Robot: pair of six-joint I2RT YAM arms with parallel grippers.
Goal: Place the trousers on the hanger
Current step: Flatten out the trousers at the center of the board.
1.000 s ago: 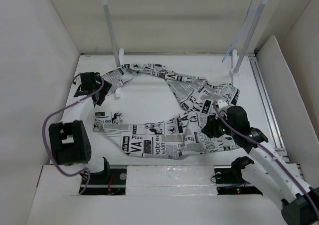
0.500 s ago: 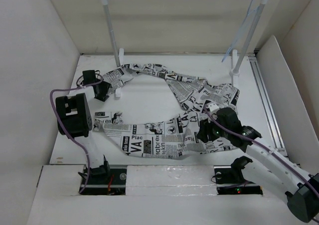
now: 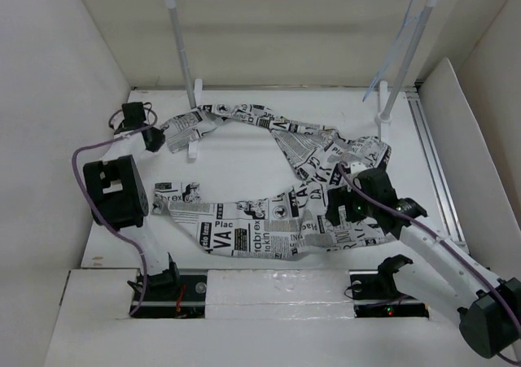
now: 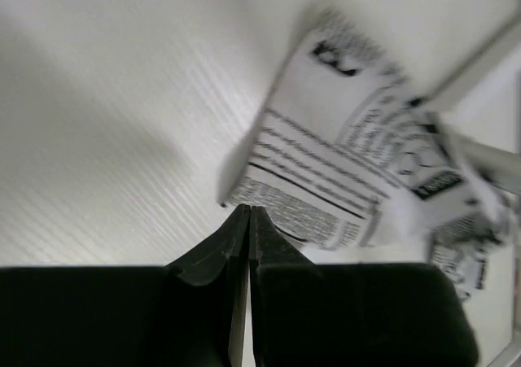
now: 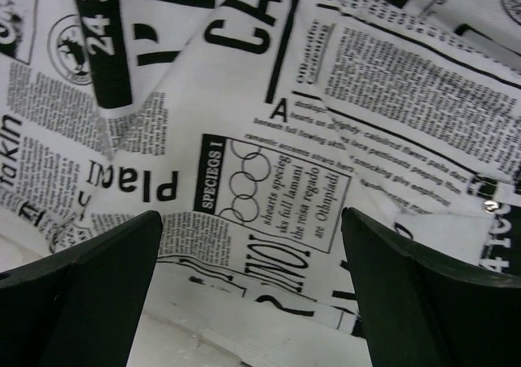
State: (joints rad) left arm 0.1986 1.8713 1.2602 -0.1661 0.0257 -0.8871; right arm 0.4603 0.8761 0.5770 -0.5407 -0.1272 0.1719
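Trousers [image 3: 309,151] sprawl across my bench [image 3: 236,163], 10 to 4 o'clock. Left end effector [image 4: 248,214]: closed, holding nothing, at their 10 o'clock end; right end effector [image 5: 251,253]: wide open above the 4 o'clock end.

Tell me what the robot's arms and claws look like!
The left arm and right arm have white tube-like links and chunky black joints, with a thin purple cable looping along each. The left claw and right claw are black, each with two smooth wedge-shaped fingers. A tiny green light glows near the right wrist.
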